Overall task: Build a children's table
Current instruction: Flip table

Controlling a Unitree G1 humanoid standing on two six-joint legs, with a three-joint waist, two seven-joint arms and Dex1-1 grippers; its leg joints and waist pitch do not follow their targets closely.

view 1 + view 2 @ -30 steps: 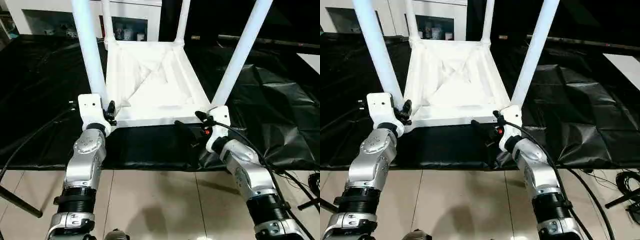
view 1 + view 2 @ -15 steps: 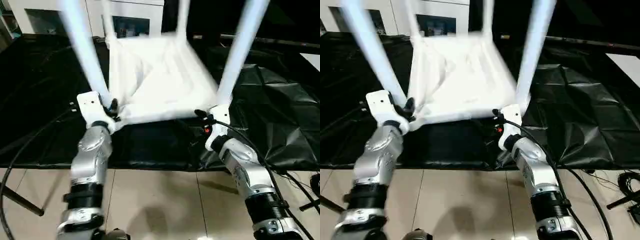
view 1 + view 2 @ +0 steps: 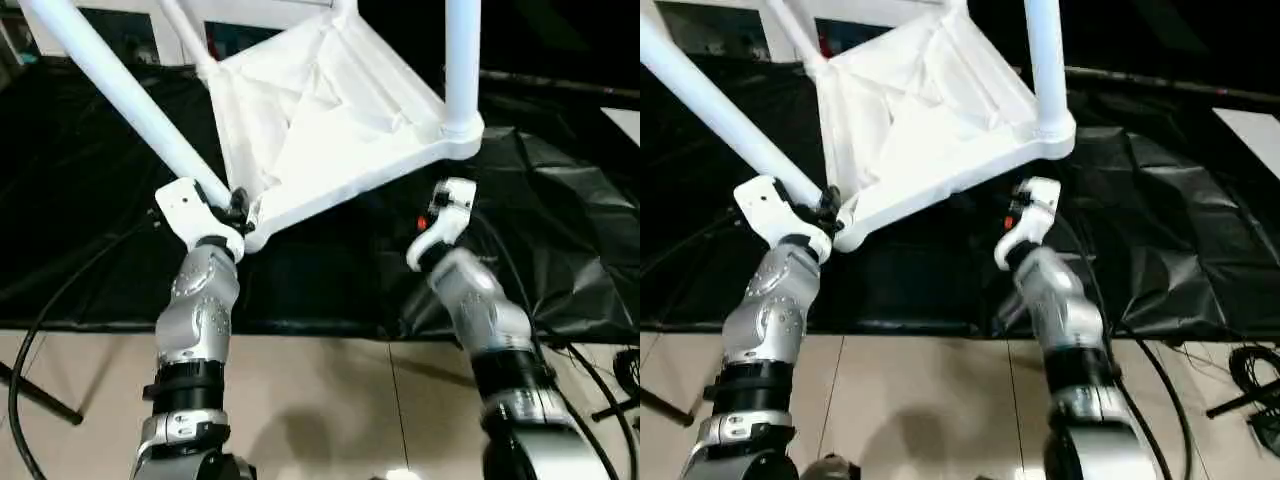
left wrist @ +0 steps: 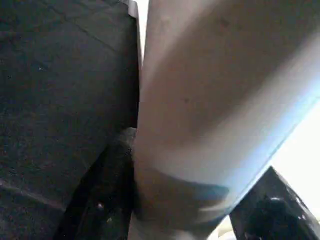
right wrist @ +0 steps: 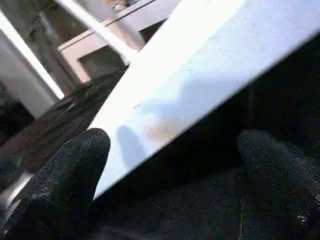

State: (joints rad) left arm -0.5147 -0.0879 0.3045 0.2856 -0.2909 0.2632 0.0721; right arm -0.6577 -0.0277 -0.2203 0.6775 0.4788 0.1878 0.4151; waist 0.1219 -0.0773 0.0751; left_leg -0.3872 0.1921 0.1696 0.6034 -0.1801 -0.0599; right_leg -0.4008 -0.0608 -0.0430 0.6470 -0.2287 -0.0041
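The white children's table (image 3: 320,110) is upside down and tipped, its right side raised off the black sheet. My left gripper (image 3: 238,208) is shut on the near-left leg (image 3: 120,95) just above its corner socket; in the left wrist view the leg (image 4: 210,100) sits between the black fingers (image 4: 100,200). The near-right leg (image 3: 461,60) rises from the lifted corner. My right gripper (image 5: 172,155) is open just under that corner, its fingertips (image 5: 75,170) wide apart below the tabletop's white edge (image 5: 200,65), holding nothing.
A black sheet (image 3: 80,200) covers the work table under the children's table, with bare tiles (image 3: 330,400) in front of it. A white cabinet with glass doors (image 3: 720,30) stands at the back. Cables (image 3: 40,330) trail at the left and right edges.
The table has tipped leftward, its right corner rising. My right gripper has let go of the near-right leg and sits under the raised corner. The left gripper kept its hold.
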